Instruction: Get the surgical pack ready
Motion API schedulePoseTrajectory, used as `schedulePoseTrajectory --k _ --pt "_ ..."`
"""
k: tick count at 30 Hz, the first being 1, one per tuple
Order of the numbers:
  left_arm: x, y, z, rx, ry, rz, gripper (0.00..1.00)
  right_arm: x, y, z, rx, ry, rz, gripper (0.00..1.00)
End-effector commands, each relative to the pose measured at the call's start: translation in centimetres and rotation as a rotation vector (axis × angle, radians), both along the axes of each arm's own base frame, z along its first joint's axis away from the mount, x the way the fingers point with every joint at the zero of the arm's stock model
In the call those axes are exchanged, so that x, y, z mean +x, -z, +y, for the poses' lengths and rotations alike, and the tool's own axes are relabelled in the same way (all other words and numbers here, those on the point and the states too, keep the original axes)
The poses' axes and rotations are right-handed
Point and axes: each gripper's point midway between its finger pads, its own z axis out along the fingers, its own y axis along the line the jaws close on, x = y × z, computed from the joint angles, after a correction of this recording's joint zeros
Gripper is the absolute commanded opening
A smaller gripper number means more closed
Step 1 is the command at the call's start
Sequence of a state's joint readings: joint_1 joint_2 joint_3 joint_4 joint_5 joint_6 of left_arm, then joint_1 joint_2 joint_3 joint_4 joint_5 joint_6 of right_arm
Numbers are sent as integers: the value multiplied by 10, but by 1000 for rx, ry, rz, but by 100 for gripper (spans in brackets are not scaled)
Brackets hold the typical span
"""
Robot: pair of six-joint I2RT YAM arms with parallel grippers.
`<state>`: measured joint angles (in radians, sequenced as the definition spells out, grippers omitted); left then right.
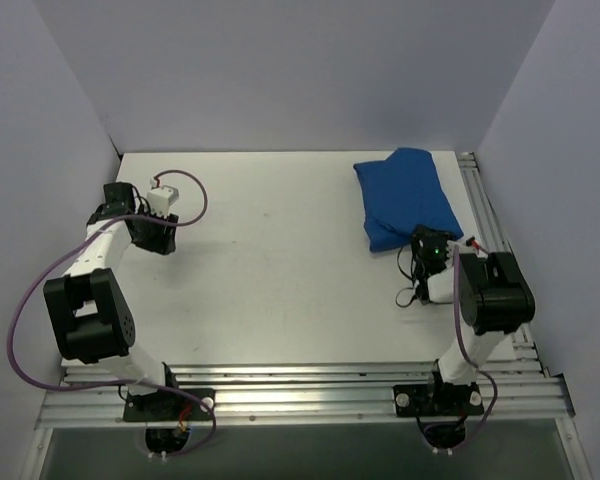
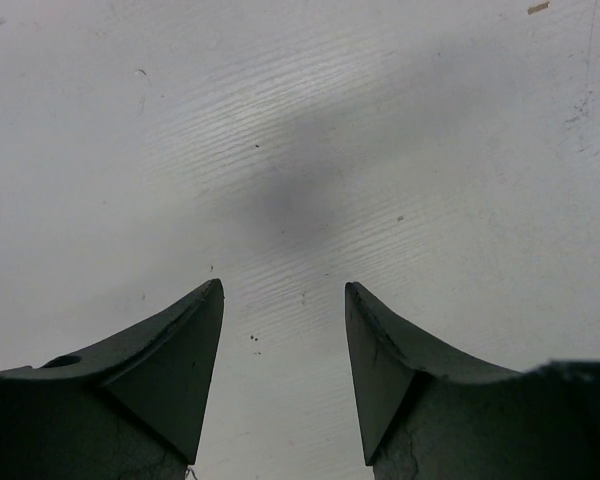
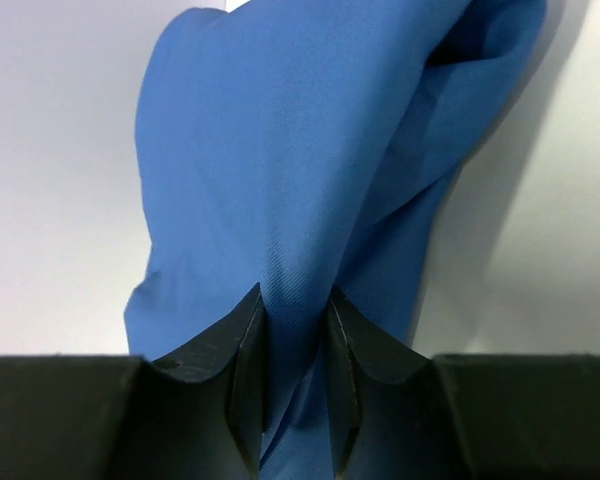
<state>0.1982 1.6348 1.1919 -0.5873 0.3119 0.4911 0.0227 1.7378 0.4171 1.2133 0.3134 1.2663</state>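
Right gripper (image 3: 295,295) pinching a fold of the pack (image 1: 405,195), upper right; left gripper (image 2: 283,287) spread, empty, so best pull slow and low

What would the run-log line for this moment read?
left gripper: open, over table | right gripper: closed on fold of blue parcel | parcel: bundled, far right of table

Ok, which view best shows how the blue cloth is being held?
The right wrist view: a fold of the blue cloth fills it, pinched between the jaws of the right gripper. The top external view shows it whole at the far right of the table, the grip tiny. The left wrist view shows only tabletop.
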Motion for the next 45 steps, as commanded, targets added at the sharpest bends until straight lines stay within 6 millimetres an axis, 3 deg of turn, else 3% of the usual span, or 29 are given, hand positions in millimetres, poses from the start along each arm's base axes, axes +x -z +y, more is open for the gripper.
schedulePoseTrajectory --k 1,4,5,7,19,22,25,26,29,33,35,36,37,39,40,42,44,45 --pt "7 -17 0 -13 1 -48 61 32 -23 -1 104 136 -146 0" --pt "6 -16 1 -4 1 -47 61 43 -2 4 157 159 -157 0" --pt "6 -15 2 -1 -2 -44 61 53 -8 7 161 157 -176 0" --pt "6 -15 2 4 -3 -47 61 57 3 15 147 161 -130 0" --pt "7 -14 2 2 -4 -45 64 74 -3 63 144 130 -160 2" --pt "4 -13 1 -4 0 -42 64 71 -7 61 135 132 -174 11" --pt "3 -11 -1 -8 3 -33 64 64 -14 58 109 127 -190 36" --pt "3 -11 0 -10 1 -33 65 59 -19 55 77 122 -187 61" --pt "3 -14 -2 -18 3 -41 65 57 -39 62 19 40 -185 99" --pt "5 -21 -4 -21 3 -56 67 54 -76 76 -166 -80 -101 100" --pt "5 -23 -5 -25 5 -59 68 41 -91 70 -252 -90 -30 100" --pt "4 -24 -5 -28 4 -62 68 33 -89 67 -323 -111 33 100" --pt "4 -25 -5 -28 4 -64 68 26 -110 63 -344 -109 11 100" --pt "4 -27 -6 -32 0 -68 68 11 -110 58 -441 -145 79 100" --pt "4 -28 -6 -35 -3 -70 69 5 -126 56 -473 -162 62 100" --pt "3 -30 -6 -33 -11 -73 69 -3 -120 60 -542 -283 123 100" --pt "2 -30 -4 -28 -22 -73 71 -8 -131 61 -646 -380 160 100" --pt "1 -32 -4 -27 -29 -76 72 -17 -117 60 -670 -448 242 100"
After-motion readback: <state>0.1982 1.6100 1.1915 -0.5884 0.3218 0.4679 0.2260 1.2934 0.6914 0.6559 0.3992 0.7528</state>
